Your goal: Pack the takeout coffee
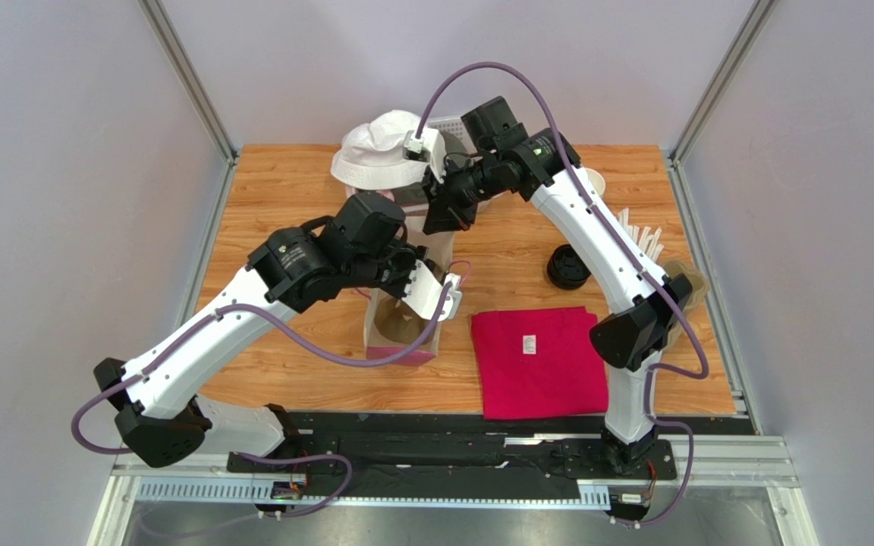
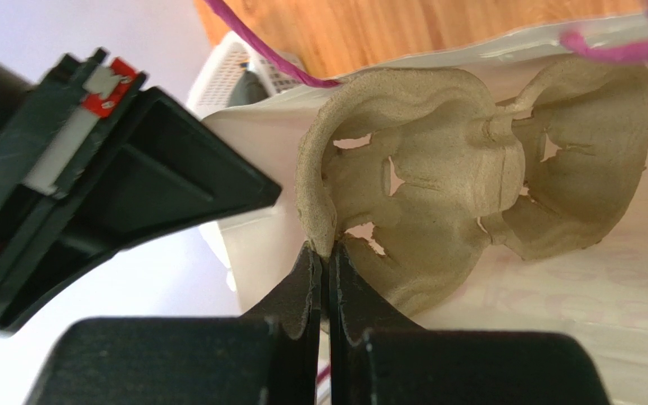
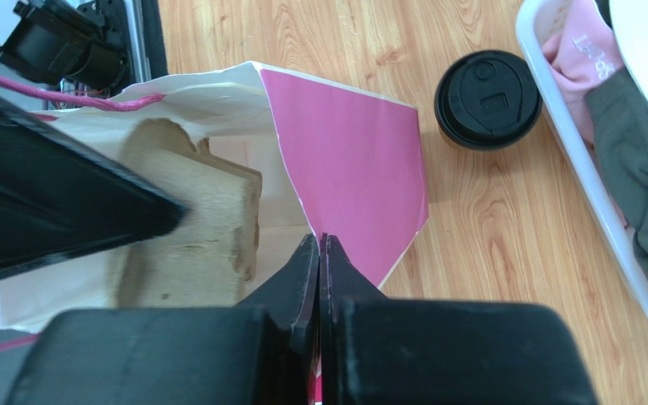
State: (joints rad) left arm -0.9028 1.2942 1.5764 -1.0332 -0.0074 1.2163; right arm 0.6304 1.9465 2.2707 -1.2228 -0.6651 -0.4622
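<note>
The takeout coffee (image 3: 488, 99) stands on the wood, seen from above as a round black lid, between the bag and the white basket. A paper bag (image 3: 348, 160), pink outside and white inside, stands open mid-table. A tan pulp cup carrier (image 2: 420, 186) sits tilted inside it. My left gripper (image 2: 329, 253) reaches into the bag and is shut on the carrier's rim. My right gripper (image 3: 320, 240) is shut on the bag's far wall at its top edge. In the top view the left gripper (image 1: 417, 282) is over the bag (image 1: 402, 330) and the right gripper (image 1: 436, 218) is just behind it.
A folded red cloth (image 1: 539, 362) lies right of the bag. A stack of black lids (image 1: 568, 269) sits beside the right arm. A white hat (image 1: 379, 148) rests at the back, over a white basket (image 3: 568, 143) of clothes. Tan items (image 1: 681, 284) line the right edge.
</note>
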